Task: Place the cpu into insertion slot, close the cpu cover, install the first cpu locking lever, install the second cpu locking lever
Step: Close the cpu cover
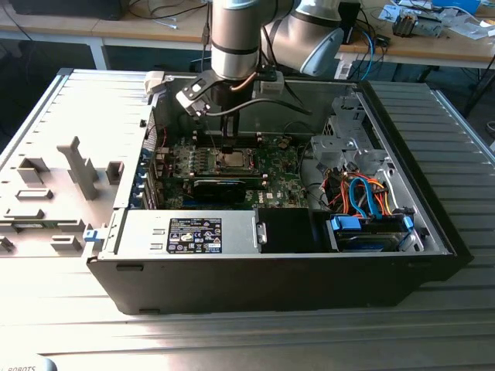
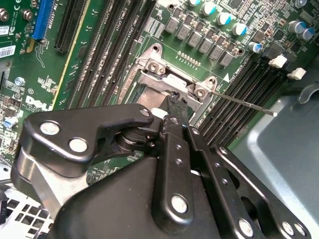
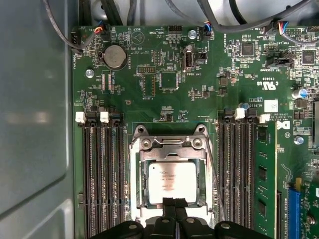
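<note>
In the exterior view, the arm (image 1: 234, 39) comes down from the top centre of the frame into an open computer case (image 1: 271, 286) that lies on a ribbed metal table (image 1: 232, 332). The gripper (image 1: 227, 143) hangs just above the middle of the frame, directly over the cpu (image 1: 232, 161). The cpu lies flat in the insertion slot (image 3: 133, 189) on the green motherboard (image 3: 164, 79), with its dull metal top facing up. It is square, so it has no long axis, and its edges run parallel to the black memory slots (image 3: 102, 174) that flank the socket on both sides. The cpu cover (image 3: 143, 174) lies down around the chip, which shows through the cover's window. In the first wrist view the gripper (image 3: 174, 206) has its two black fingers pressed together, their tips at the edge of the chip farthest from the coin cell. The second wrist view shows the same closed tips (image 2: 175, 107) down at the cover (image 2: 149, 82). A thin metal locking lever (image 2: 244, 103) starts at the socket's corner bracket. Its long axis slants outward across the neighbouring memory slots and its free end stands clear of the board. In the first wrist view the lever (image 3: 212, 174) is a fine line running alongside the cover, between it and the memory slots.
</note>
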`<move>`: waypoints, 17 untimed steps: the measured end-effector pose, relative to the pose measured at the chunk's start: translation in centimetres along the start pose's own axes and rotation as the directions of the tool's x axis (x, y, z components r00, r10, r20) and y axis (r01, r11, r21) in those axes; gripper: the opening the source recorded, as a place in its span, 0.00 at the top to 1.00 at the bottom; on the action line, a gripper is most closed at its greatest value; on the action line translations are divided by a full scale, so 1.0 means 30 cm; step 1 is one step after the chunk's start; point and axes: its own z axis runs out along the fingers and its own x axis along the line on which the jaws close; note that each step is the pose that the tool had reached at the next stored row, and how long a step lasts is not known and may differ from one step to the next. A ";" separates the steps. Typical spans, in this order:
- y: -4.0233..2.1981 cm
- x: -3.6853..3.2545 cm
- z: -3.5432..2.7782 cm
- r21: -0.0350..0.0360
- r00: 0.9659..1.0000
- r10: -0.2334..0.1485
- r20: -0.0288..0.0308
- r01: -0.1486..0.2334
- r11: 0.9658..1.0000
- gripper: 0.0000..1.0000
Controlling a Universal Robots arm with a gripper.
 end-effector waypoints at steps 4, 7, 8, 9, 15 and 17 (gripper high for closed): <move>-0.001 0.000 0.005 0.000 1.000 0.000 0.000 0.000 1.000 0.89; -0.002 0.000 0.009 0.000 1.000 0.000 0.000 0.000 1.000 0.89; -0.002 0.000 0.010 0.000 1.000 0.000 0.000 0.000 1.000 0.89; -0.002 0.001 0.011 0.000 1.000 0.000 0.000 0.000 1.000 0.89; -0.003 0.001 0.021 0.000 1.000 0.000 0.000 0.000 1.000 0.89; -0.003 0.001 0.024 0.000 1.000 0.000 0.000 0.000 1.000 0.89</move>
